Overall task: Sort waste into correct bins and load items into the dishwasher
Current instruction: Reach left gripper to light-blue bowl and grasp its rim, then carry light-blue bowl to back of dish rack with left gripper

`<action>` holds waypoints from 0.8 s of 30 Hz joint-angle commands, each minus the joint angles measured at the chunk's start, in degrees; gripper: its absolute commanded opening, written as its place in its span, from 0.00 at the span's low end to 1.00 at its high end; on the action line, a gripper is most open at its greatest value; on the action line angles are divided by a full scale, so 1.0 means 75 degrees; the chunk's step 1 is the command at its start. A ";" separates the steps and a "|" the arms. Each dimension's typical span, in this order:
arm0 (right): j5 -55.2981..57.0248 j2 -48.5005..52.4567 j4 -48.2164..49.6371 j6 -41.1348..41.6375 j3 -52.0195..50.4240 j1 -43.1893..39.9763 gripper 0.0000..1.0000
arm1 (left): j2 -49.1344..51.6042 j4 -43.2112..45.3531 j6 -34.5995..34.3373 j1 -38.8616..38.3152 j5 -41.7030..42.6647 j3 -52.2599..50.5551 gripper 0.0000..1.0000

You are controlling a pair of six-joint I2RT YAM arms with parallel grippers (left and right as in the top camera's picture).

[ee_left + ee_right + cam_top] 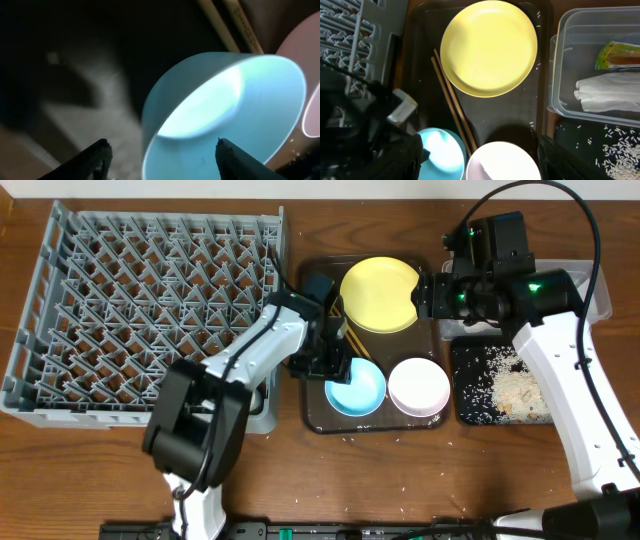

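The light blue bowl sits on the dark brown tray beside the white bowl, below the yellow plate and the chopsticks. My left gripper is open and straddles the blue bowl's left rim, one finger outside and one inside. My right gripper is open and empty, hovering above the tray. The clear tub holds the yellow-green wrapper and the white wrapper. Rice scraps lie in the black tray. The small white cup is out of view.
The grey dish rack fills the left of the table, its right wall next to the brown tray. A few rice grains lie on the wooden table in front of the tray.
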 commanded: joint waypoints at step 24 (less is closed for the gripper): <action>0.0052 0.0029 -0.0070 0.0093 -0.0012 -0.0023 0.99 | -0.2381 0.0720 -0.0015 0.1953 0.1413 0.0029 0.08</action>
